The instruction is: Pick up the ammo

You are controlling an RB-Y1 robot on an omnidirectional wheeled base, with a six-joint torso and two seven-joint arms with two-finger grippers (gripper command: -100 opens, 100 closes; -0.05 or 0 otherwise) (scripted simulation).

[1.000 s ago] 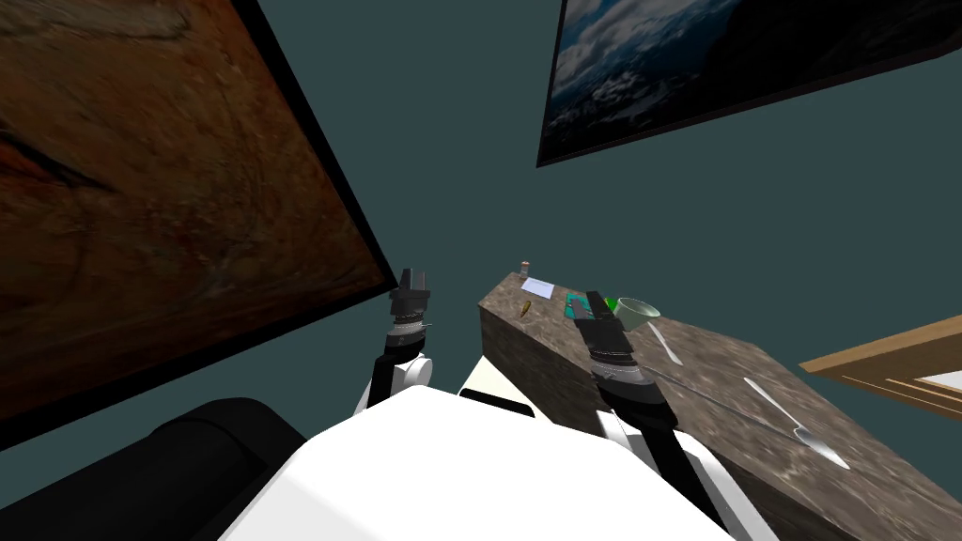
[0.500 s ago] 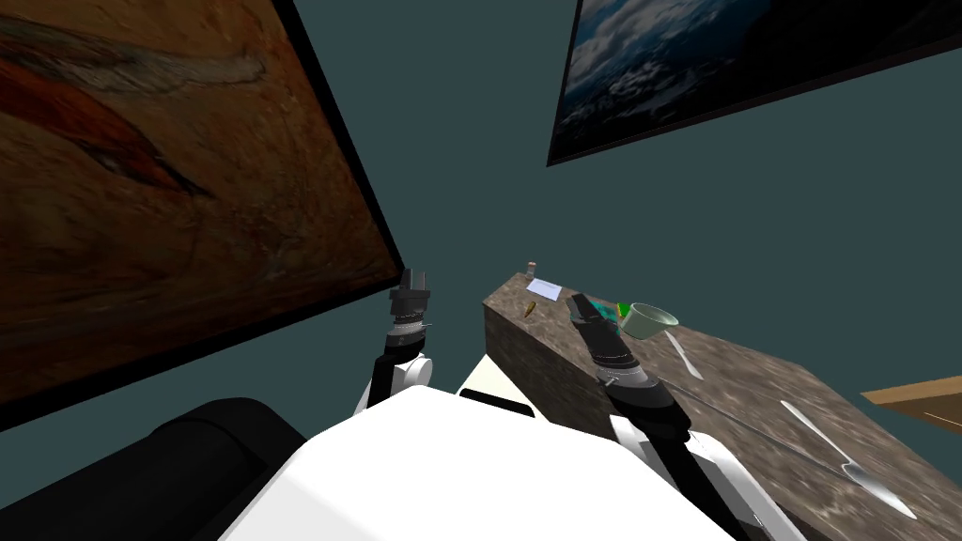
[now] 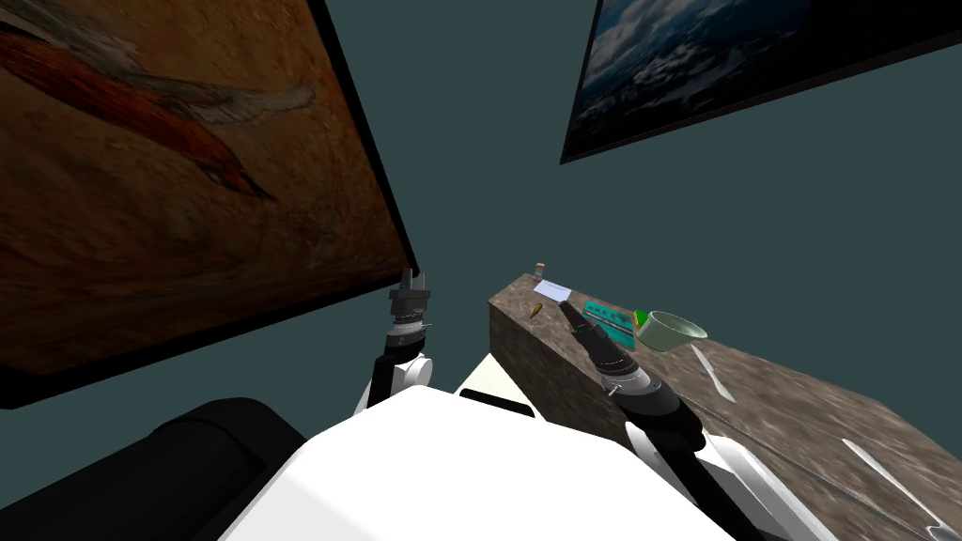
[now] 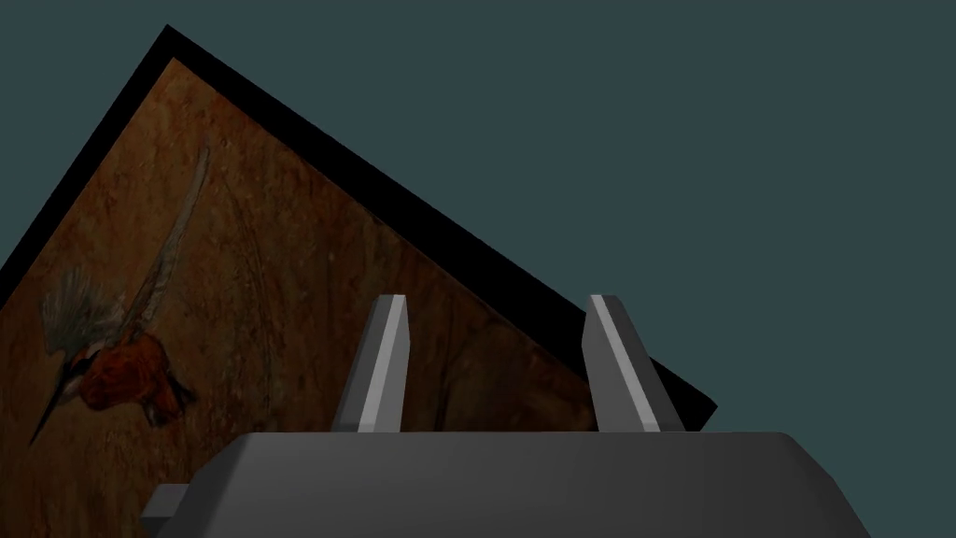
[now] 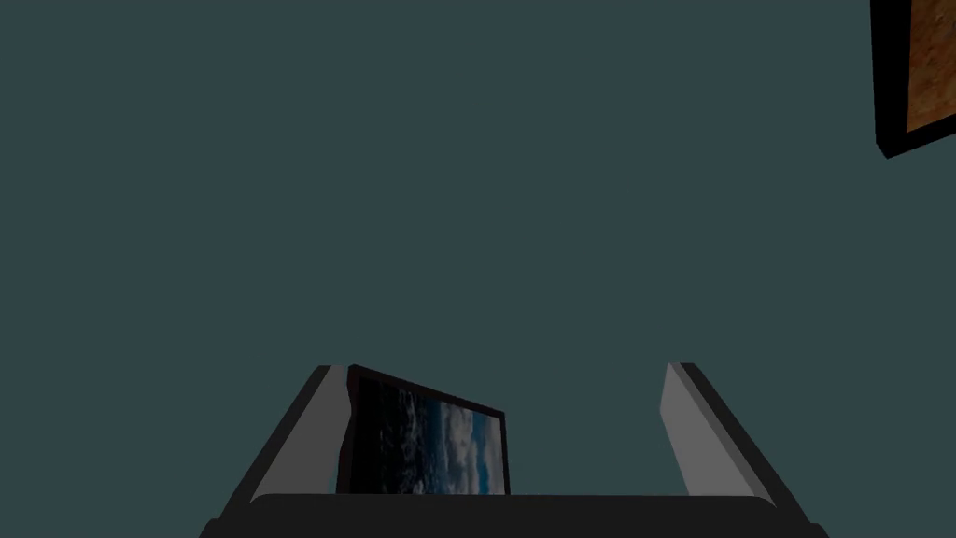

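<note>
Right of centre in the head view, the small brass-coloured, pointed ammo round point(image 3: 536, 311) lies on the mottled brown, stone-like counter point(image 3: 752, 394). It is just left of the right gripper point(image 3: 566, 308) and outside its jaws, while the left gripper point(image 3: 411, 279) hangs left of centre, well apart. In the left wrist view, that gripper's smooth grey blade fingers point(image 4: 383, 374) stand spread and empty. In the right wrist view, the right gripper's fingers point(image 5: 686, 430) are spread wide, nothing between them.
</note>
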